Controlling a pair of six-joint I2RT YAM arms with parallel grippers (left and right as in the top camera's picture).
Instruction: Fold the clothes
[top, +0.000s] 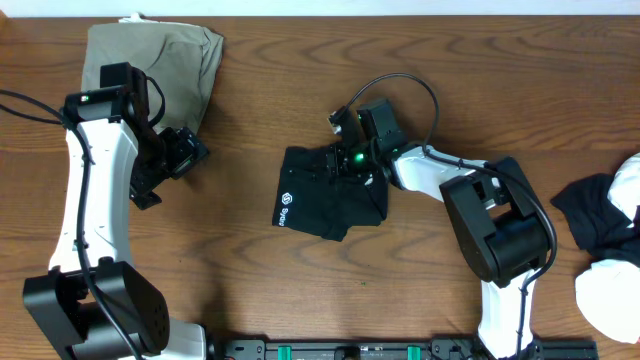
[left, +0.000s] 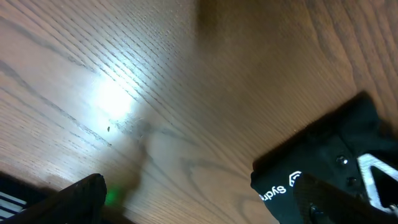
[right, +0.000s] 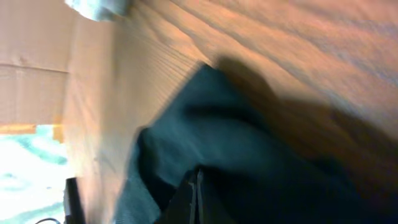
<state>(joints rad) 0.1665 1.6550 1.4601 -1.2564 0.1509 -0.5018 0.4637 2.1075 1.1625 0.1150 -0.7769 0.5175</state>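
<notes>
A folded black garment (top: 330, 192) with a small white logo (top: 283, 209) lies at the table's middle. My right gripper (top: 350, 160) is at its far edge. In the right wrist view its fingers (right: 198, 194) are pressed together, tips in the black fabric (right: 249, 143), which rises toward them. My left gripper (top: 186, 150) hovers over bare wood to the left, open and empty. In the left wrist view its fingers (left: 199, 205) are spread wide, and the black garment with its logo (left: 278, 190) shows at lower right.
A folded olive-khaki garment (top: 165, 55) lies at the back left, just behind my left arm. A heap of black and white clothes (top: 605, 215) sits at the right edge, with a white piece (top: 612, 295) in front of it.
</notes>
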